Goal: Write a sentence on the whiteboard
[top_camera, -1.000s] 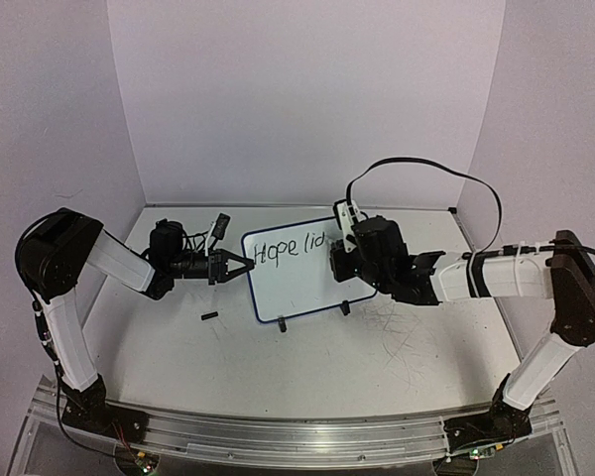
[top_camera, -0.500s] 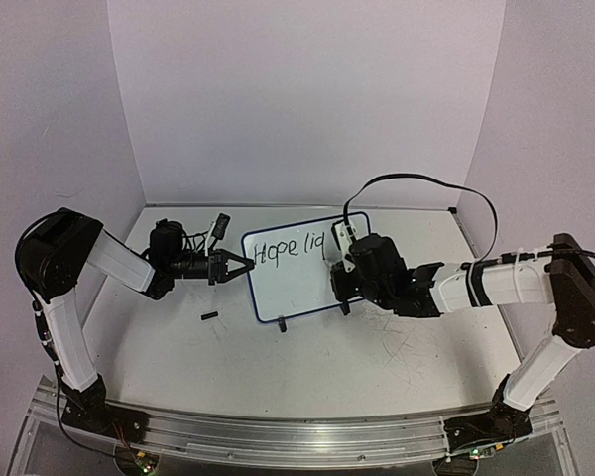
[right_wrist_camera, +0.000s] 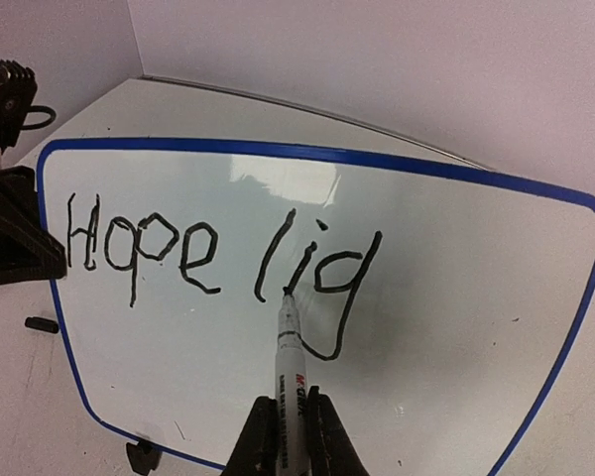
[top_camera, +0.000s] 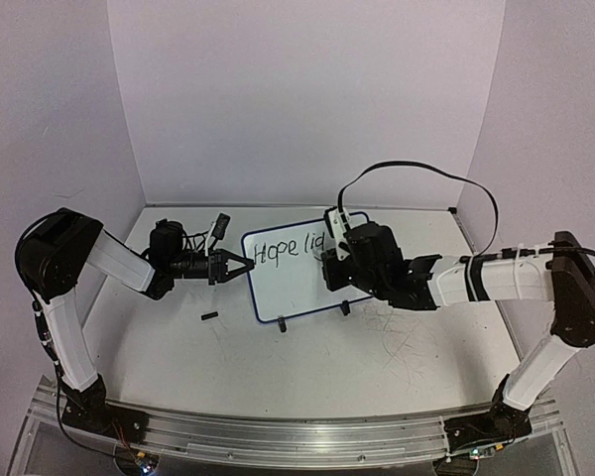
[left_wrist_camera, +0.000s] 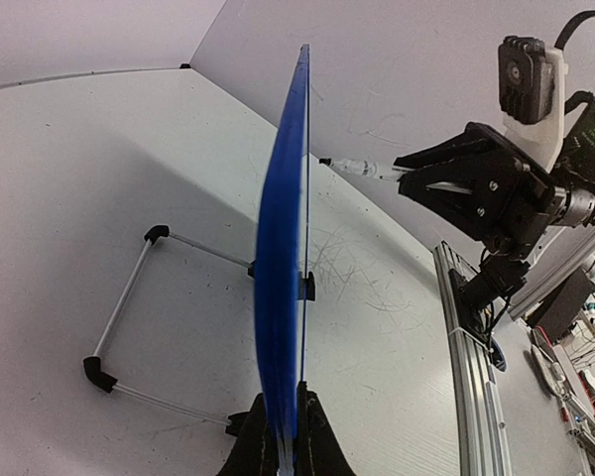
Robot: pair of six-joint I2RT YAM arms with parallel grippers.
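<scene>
Whiteboard stands propped, tilted back, in the middle of the surface, between the two arms and well short of the back wall.

- Near edge: metal rail carrying both arm bases. Surface beyond it white, scuffed with dark scribble marks to the right of centre.
- Small black piece lies on the surface just near-left of the board, apart from it.
- Board's lower rim rests on small black feet; the left wrist view shows the whiteboard edge-on, with a wire stand reaching out behind it.
- Left tool: closed narrow on the whiteboard's left rim. In the left wrist view, the left tool has one finger on each face of the blue edge.
- Right tool: hangs over the right half of the board, arm coming in from the right. In the right wrist view, the right tool is pinched tight on a marker, a pale barrel with print on it, pointing away from the camera.
- Marker tip touches the whiteboard at the foot of the "i" stroke.
- Writing along the upper part of the board, black ink: "Hope li", then a looped letter with a long tail, a g. Lower half of the board is bare.
</scene>
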